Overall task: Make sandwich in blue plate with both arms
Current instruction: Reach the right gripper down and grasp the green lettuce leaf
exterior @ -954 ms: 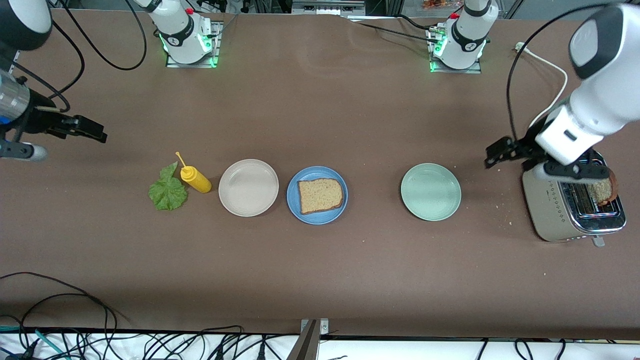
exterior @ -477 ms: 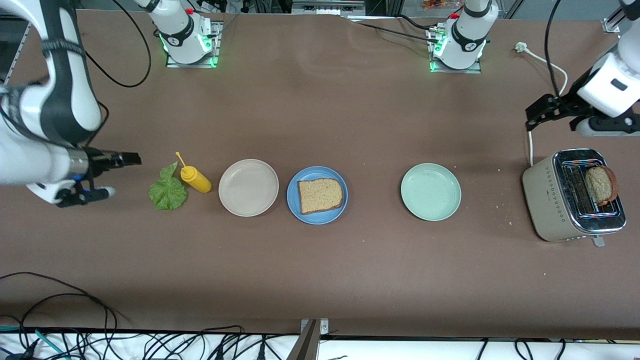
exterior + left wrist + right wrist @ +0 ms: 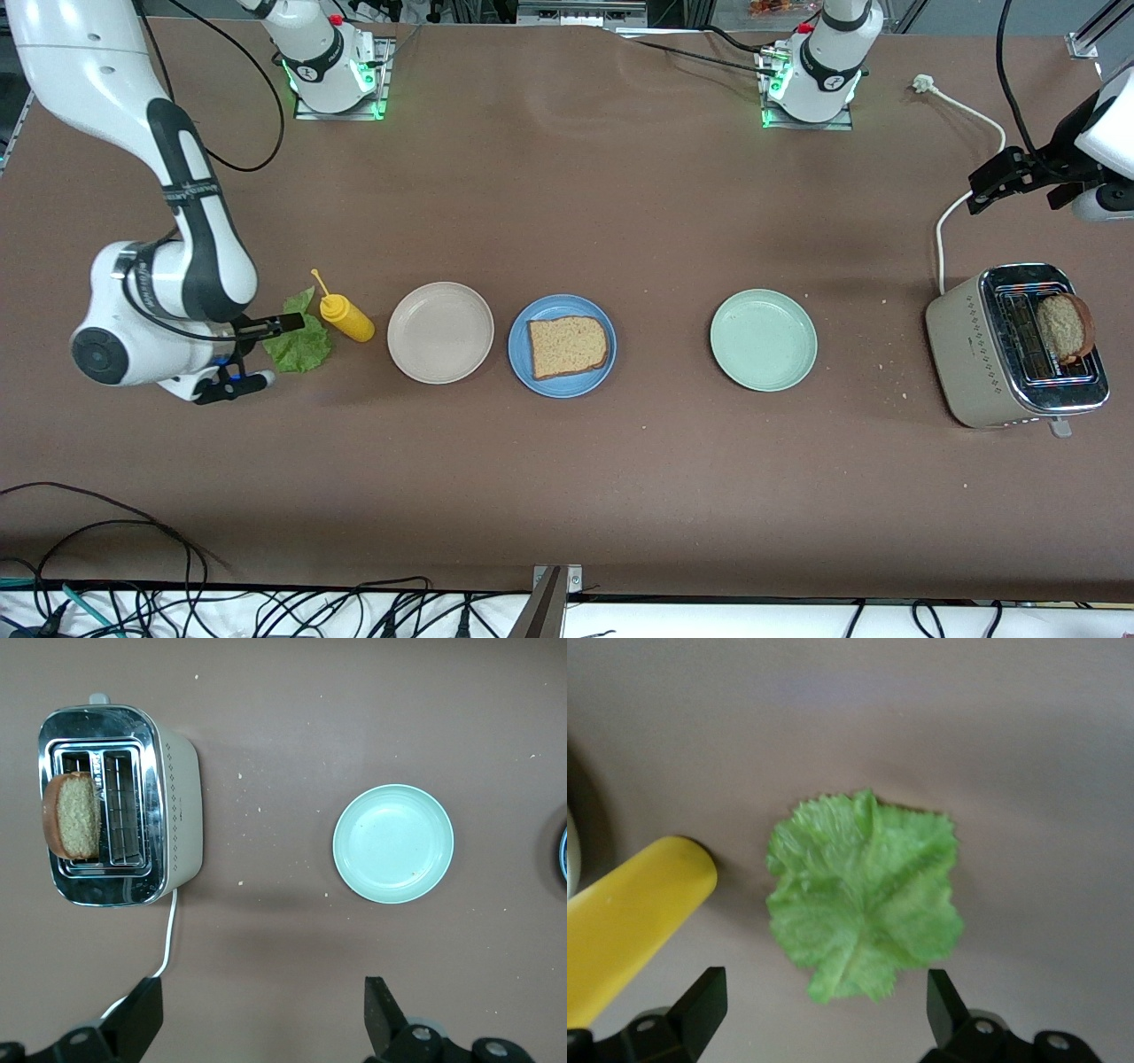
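The blue plate [image 3: 524, 365] lies mid-table with one brown bread slice [image 3: 568, 346] flat on it. A second slice [image 3: 1063, 326] [image 3: 71, 815] stands in a slot of the toaster [image 3: 974, 354] [image 3: 182, 815] at the left arm's end. At the right arm's end, the green lettuce leaf [image 3: 306, 347] [image 3: 864, 895] lies flat on the table. My right gripper [image 3: 285, 350] [image 3: 822, 992] hangs open just over the leaf's edge, holding nothing. The left gripper [image 3: 1001, 186] [image 3: 263, 997] is open and empty over the table by the toaster's white cord [image 3: 961, 204].
A yellow squeeze bottle [image 3: 347, 319] [image 3: 629, 921] lies right beside the lettuce, and a beige plate [image 3: 440, 332] sits between it and the blue plate. A pale green plate [image 3: 763, 339] [image 3: 393, 843] sits between the blue plate and the toaster. Crumbs dot the table near the toaster.
My right arm has swung in from the table's end and come down over the lettuce. The left gripper has lifted off the toaster and drawn back toward its base. Both stayed open.
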`<state>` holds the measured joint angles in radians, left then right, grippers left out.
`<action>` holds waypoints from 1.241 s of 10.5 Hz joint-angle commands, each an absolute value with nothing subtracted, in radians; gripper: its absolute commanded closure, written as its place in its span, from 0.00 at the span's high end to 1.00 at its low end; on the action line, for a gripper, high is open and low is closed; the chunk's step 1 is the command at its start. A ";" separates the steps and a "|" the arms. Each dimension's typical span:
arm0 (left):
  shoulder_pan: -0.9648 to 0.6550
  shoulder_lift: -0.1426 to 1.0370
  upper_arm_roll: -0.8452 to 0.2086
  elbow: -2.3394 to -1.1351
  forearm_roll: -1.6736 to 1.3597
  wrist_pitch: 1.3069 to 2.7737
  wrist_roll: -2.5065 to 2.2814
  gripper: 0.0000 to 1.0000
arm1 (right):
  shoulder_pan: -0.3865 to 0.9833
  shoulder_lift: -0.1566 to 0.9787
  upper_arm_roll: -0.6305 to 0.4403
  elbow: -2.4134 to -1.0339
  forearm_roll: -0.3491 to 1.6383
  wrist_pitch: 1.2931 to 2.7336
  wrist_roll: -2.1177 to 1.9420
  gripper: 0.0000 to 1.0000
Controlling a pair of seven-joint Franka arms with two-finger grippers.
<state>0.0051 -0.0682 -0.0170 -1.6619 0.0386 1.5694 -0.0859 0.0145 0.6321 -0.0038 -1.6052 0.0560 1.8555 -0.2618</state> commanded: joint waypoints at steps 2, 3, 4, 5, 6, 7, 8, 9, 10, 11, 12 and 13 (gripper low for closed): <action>0.020 -0.057 -0.028 -1.625 0.064 1.551 -0.086 1.00 | 0.021 0.669 -0.009 -1.661 0.042 1.974 -0.360 1.00; 0.021 -0.052 -0.026 -1.623 0.058 1.551 -0.086 1.00 | 0.021 0.673 -0.009 -1.661 0.010 1.979 -0.364 1.00; 0.021 -0.052 -0.026 -1.623 0.057 1.551 -0.086 1.00 | 0.023 0.686 -0.009 -1.661 -0.015 1.977 -0.364 1.00; 0.021 -0.051 -0.026 -1.623 0.055 1.551 -0.086 1.00 | 0.025 0.696 -0.009 -1.661 -0.031 1.977 -0.365 1.00; 0.023 -0.051 -0.025 -1.623 0.054 1.551 -0.084 1.00 | 0.025 0.718 -0.009 -1.661 -0.066 1.977 -0.365 1.00; 0.023 -0.051 -0.025 -1.623 0.055 1.551 -0.084 1.00 | 0.023 0.727 -0.009 -1.661 -0.078 1.977 -0.365 0.99; 0.023 -0.051 -0.025 -1.623 0.054 1.551 -0.084 1.00 | 0.025 0.727 -0.009 -1.661 -0.078 1.977 -0.365 0.87; 0.023 -0.051 -0.025 -1.623 0.054 1.551 -0.084 1.00 | 0.025 0.727 -0.009 -1.661 -0.078 1.976 -0.370 0.66; 0.025 -0.051 -0.025 -1.623 0.055 1.551 -0.084 1.00 | 0.025 0.727 -0.009 -1.658 -0.078 1.973 -0.389 0.43; 0.025 -0.051 -0.025 -1.623 0.055 1.551 -0.084 1.00 | 0.025 0.727 -0.009 -1.652 -0.078 1.968 -0.394 0.26; 0.025 -0.051 -0.025 -1.623 0.055 1.551 -0.084 1.00 | 0.025 0.724 -0.009 -1.646 -0.078 1.967 -0.394 0.16; 0.025 -0.051 -0.025 -1.623 0.055 1.551 -0.084 1.00 | 0.025 0.718 -0.008 -1.641 -0.078 1.967 -0.394 0.12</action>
<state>0.0164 -0.0638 -0.0172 -1.6547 0.0386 1.5694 -0.0859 0.0258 0.7218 -0.0129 -1.6462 -0.0716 1.9617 -0.3750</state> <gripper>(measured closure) 0.000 0.599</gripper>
